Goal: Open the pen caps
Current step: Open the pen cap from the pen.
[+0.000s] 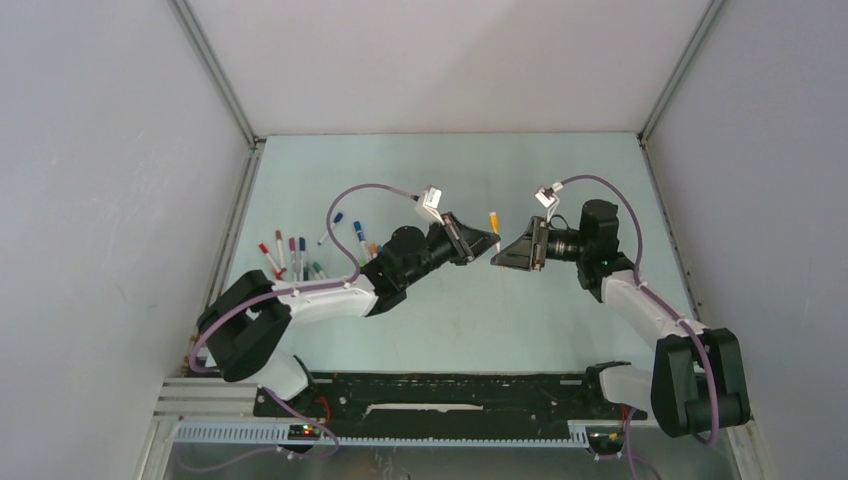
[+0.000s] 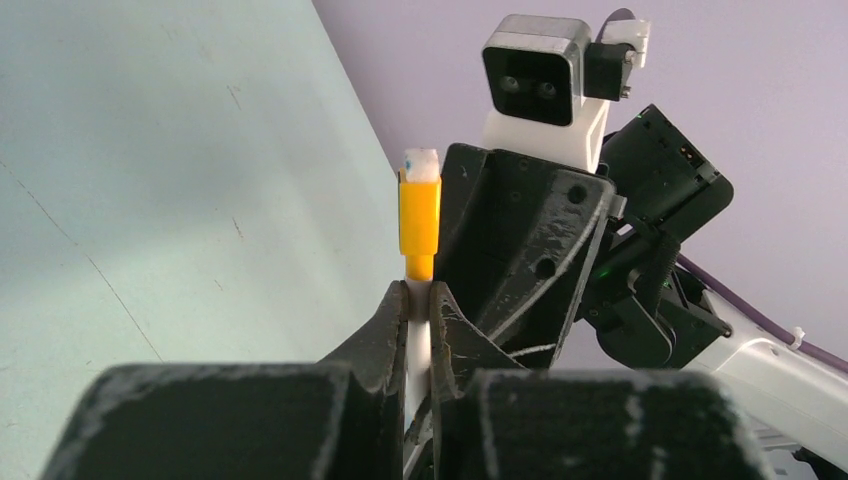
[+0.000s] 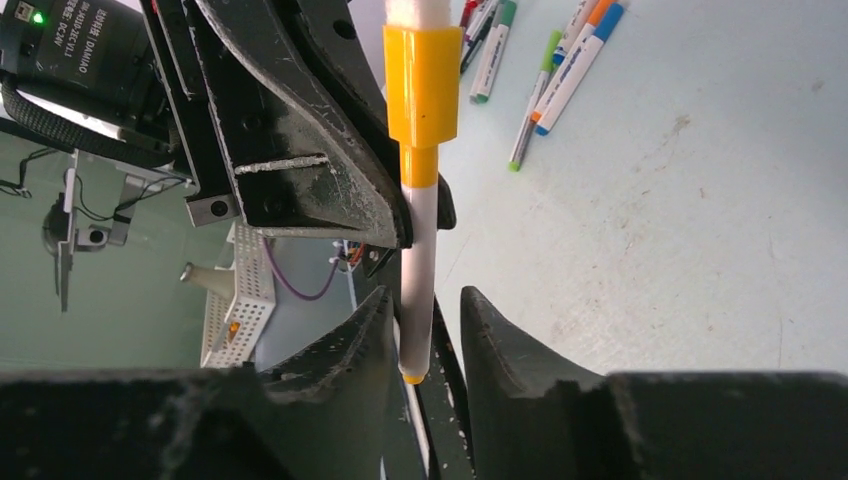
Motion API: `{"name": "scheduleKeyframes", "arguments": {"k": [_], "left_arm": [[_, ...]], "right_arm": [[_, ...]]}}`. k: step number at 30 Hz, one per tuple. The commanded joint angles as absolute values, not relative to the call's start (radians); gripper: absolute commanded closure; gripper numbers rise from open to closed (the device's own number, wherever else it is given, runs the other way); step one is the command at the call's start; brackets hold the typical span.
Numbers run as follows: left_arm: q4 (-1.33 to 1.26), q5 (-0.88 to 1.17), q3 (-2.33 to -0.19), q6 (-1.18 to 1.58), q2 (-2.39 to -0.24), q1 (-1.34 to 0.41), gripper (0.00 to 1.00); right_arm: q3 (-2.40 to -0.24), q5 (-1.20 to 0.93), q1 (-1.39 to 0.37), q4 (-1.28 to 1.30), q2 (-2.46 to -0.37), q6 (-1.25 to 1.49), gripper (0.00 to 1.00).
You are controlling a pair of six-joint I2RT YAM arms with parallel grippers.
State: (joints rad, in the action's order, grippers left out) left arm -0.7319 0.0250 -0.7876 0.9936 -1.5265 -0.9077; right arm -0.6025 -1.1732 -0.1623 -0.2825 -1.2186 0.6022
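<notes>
One yellow cap (image 2: 419, 215) is sitting on the white pen (image 2: 420, 345) we are clamping in our left gripper (image 2: 420, 295), just beyond its fingertips, while our right gripper (image 3: 428, 295) is straddling the pen's other end, jaws apart.

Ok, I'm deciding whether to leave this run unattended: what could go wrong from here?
1. The right end effector brackets the barrel's tail, not the yellow cap, and the left end effector clamps the barrel just below the cap. A pull may only drag the barrel, cap still on.
2. The two end effectors sit close together and could knock each other.
3. All this hangs above the table; a freed cap could drop and roll away.
</notes>
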Motion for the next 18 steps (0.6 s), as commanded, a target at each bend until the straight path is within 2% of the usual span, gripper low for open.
{"name": "scheduleKeyframes", "arguments": {"k": [1, 3, 4, 6, 8, 11, 14, 18], "left_arm": [[-0.765, 0.013, -0.845, 0.968, -1.521, -0.915, 1.0], [-0.772, 0.029, -0.841, 0.961, -1.519, -0.915, 0.98], [-0.782, 0.036, -0.838, 0.954, -1.516, -0.914, 0.93], [-0.785, 0.046, -0.83, 0.931, -1.498, -0.913, 0.78], [-0.777, 0.063, -0.822, 0.903, -1.471, -0.907, 0.59], [-0.763, 0.099, -0.81, 0.894, -1.436, -0.886, 0.42], [-0.765, 0.127, -0.796, 0.907, -1.417, -0.861, 0.35], [-0.816, 0.177, -0.778, 0.928, -1.415, -0.842, 0.34]], "right_arm": [[-0.626, -1.195, -0.169, -0.315, -1.22, 0.597, 0.78], [-0.629, -1.205, -0.168, -0.316, -1.222, 0.591, 0.95], [-0.634, -1.21, -0.167, -0.309, -1.223, 0.583, 1.0], [-0.644, -1.223, -0.164, -0.284, -1.219, 0.551, 1.0], [-0.662, -1.258, -0.158, -0.236, -1.211, 0.461, 1.0], [-0.685, -1.334, -0.144, -0.15, -1.195, 0.328, 1.0], [-0.685, -1.402, -0.137, -0.141, -1.185, 0.293, 1.0], [-0.686, -1.472, -0.142, -0.153, -1.191, 0.3, 1.0]]}}
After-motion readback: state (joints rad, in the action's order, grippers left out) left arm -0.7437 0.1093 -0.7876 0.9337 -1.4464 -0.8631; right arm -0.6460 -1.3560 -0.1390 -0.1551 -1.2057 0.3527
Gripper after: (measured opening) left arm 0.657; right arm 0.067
